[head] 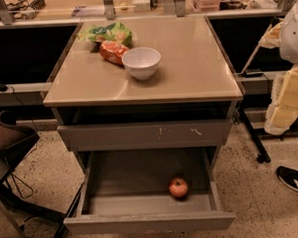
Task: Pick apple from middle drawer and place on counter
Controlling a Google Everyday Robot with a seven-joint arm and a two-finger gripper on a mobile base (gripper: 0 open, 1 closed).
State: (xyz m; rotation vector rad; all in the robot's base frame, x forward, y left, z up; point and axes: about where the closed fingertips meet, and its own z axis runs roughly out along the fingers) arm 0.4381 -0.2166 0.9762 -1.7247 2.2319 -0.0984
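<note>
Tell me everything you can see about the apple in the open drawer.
The apple is small, round and red with a yellowish patch, and its skin looks smooth and whole. It sits upright, stem dimple up, on the flat grey floor of the pulled-out middle drawer. It lies right of centre, close to the front wall and apart from the side walls. Nothing lies beside it, and the gripper is in view at the right edge, away from it.

Speckled terrazzo floor (pixel 253 195), dark chair (pixel 10 138) at left

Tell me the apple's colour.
The apple is red with a yellowish patch, camera view. Gripper in view at the right edge.
</note>
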